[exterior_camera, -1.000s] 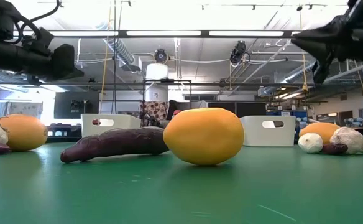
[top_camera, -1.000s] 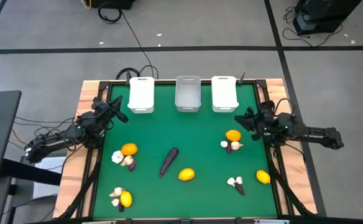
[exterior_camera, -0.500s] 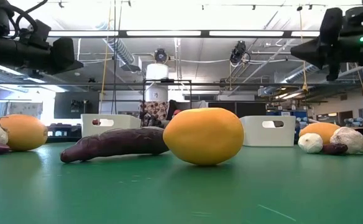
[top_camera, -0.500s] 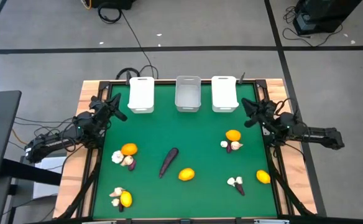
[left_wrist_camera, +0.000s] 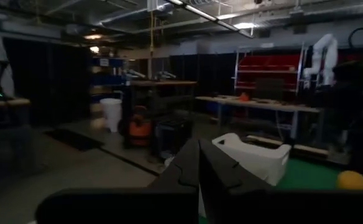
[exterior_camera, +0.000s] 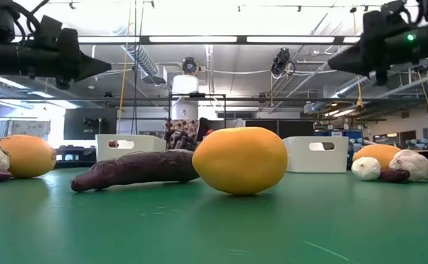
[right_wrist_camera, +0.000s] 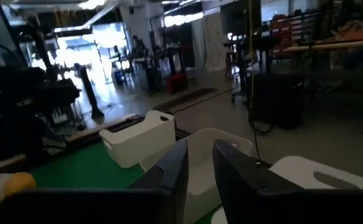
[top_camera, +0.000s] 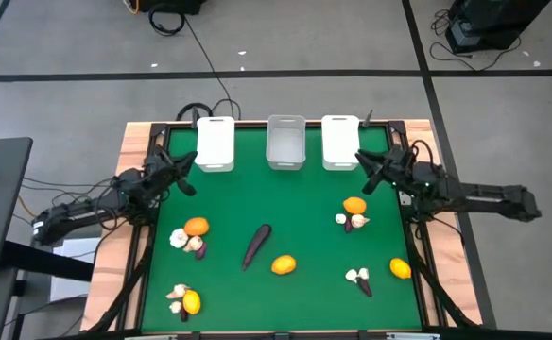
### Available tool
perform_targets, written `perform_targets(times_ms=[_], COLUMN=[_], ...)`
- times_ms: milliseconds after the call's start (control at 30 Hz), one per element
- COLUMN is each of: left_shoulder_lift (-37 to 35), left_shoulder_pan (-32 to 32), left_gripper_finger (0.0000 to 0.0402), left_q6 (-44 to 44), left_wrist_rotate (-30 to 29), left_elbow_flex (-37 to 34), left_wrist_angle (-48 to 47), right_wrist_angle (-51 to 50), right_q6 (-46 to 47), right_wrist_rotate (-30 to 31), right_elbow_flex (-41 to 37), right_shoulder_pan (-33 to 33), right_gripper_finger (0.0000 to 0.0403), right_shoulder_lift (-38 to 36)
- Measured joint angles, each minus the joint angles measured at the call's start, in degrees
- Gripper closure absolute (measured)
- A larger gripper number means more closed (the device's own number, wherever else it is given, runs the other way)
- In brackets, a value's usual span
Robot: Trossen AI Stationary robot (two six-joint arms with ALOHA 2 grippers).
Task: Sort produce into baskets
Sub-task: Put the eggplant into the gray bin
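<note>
Three baskets stand in a row at the far edge: white (top_camera: 215,142), greyish (top_camera: 285,142) and white (top_camera: 340,142). Produce lies loose on the green mat: citrus (top_camera: 283,265), (top_camera: 354,205), (top_camera: 197,227), (top_camera: 401,269), a long eggplant (top_camera: 255,244), and garlic (top_camera: 177,238), (top_camera: 353,276). My left gripper (top_camera: 185,170) hovers shut over the mat's far left, near the left white basket. My right gripper (top_camera: 362,167) hovers slightly open at the far right, beside the right white basket. Both are empty and high above the mat in the low view (exterior_camera: 105,68), (exterior_camera: 333,64).
A citrus and garlic (top_camera: 179,291) lie at the near left corner. Small eggplants lie beside the garlic clusters (top_camera: 356,224), (top_camera: 364,285). Wooden table edges (top_camera: 132,189) border the mat. Open green mat lies between the baskets and the produce.
My right gripper has gone toward the table's far edge and a little left, out over the mat beside the right white basket. My left gripper has shifted slightly over the mat's far left. No produce has moved.
</note>
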Motion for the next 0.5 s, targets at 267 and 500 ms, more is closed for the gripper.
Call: perform_targets(times_ms=[267, 500], left_shoulder_lift=[10.9, 22.6], left_shoulder_pan=[0.0, -0.1], left_gripper_finger=[0.0396, 0.0359], left_q6=[-7.4, -12.8], left_wrist_rotate=[5.0, 12.6], left_elbow_flex=[0.0, 2.3], left_wrist_angle=[2.9, 5.5], right_wrist_angle=[-3.7, -16.0], right_q6=[-2.6, -2.6], right_wrist_rotate=[-1.8, -2.9], right_elbow_flex=[11.4, 22.8], right_shoulder_pan=[0.2, 0.3], right_gripper_finger=[0.0268, 0.0236], right_shoulder_lift=[15.5, 27.7])
